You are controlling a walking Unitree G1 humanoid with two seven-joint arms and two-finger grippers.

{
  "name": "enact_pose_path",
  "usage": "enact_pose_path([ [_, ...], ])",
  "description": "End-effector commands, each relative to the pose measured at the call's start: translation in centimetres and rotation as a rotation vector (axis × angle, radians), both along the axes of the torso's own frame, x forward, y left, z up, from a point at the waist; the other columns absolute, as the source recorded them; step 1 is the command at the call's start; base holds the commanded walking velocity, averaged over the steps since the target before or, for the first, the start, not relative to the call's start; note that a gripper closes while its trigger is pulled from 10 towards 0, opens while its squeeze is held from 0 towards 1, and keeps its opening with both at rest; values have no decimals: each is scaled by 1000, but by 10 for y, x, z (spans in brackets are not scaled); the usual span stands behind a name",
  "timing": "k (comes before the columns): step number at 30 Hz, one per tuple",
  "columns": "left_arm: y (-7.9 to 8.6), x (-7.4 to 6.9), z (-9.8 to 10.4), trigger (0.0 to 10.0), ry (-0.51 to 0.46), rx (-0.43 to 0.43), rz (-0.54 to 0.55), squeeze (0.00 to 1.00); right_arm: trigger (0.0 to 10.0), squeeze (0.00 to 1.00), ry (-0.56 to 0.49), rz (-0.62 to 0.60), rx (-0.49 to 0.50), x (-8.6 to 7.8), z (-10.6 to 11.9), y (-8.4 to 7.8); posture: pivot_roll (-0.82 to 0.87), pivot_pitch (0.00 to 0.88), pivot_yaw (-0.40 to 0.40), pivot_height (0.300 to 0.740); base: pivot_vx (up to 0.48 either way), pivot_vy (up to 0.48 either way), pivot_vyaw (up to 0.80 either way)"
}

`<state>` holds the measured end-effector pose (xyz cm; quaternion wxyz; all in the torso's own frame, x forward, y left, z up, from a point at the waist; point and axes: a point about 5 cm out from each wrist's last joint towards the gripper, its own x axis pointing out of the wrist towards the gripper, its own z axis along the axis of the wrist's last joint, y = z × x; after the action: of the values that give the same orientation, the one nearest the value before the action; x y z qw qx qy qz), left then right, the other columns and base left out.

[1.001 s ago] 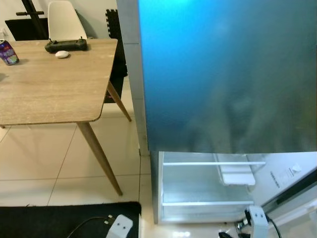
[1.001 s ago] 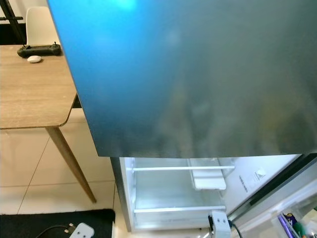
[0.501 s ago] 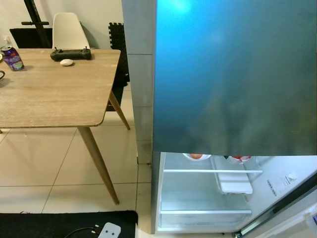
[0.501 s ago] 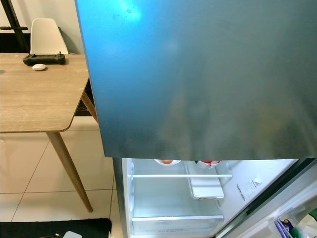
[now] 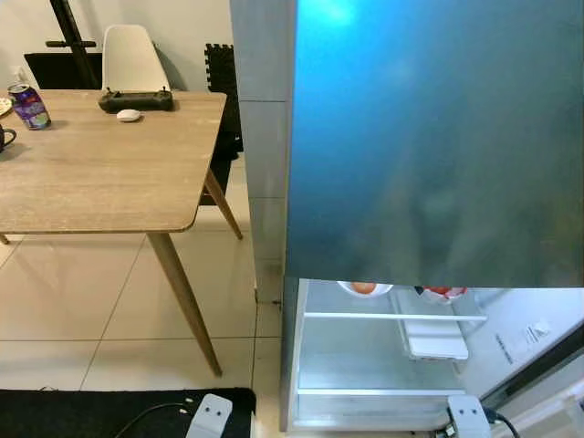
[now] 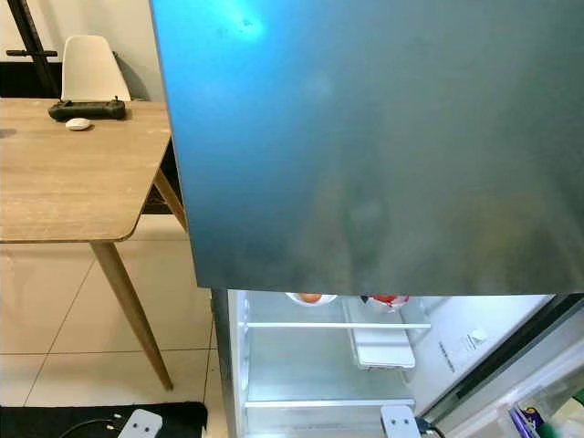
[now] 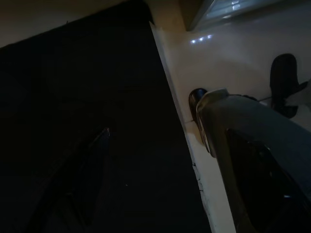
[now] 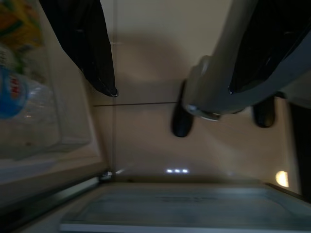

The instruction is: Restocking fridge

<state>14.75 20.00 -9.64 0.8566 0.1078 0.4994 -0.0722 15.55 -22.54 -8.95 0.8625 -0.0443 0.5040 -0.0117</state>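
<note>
The fridge (image 5: 429, 137) stands just ahead, its upper door a broad blue-grey panel, the lower compartment (image 6: 324, 365) open, lit and mostly bare, with a bowl (image 5: 363, 288) on the top shelf. Both arms hang low; the right tool (image 8: 160, 68) looks spread wide and empty, while the left tool's (image 7: 146, 170) opening cannot be told. With nothing held, the robot risks bumping the open door as it turns toward the counter (image 5: 91, 173).

Both head eyes look forward and down, close to the fridge (image 5: 429, 137), sharing its lit shelves and the table (image 5: 91, 173). Both wrist cameras face the floor (image 8: 146, 87).
</note>
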Motion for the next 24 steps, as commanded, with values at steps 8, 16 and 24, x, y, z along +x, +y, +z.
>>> enact_pose_path([
  [8,-8,-4,-3,10000,39,18,-90,0,10000,0,28,-22,-132,-17,-6,-4,-22,0,0,740,0,0,0],
  [16,-11,-3,-3,10000,40,17,-104,0,10000,0,40,-17,-144,-22,-8,-3,-30,0,-1,740,0,0,0],
  [24,-10,-4,-3,10000,44,20,-104,0,10000,0,37,-17,-151,-22,-7,-5,-28,0,-8,740,0,0,0],
])
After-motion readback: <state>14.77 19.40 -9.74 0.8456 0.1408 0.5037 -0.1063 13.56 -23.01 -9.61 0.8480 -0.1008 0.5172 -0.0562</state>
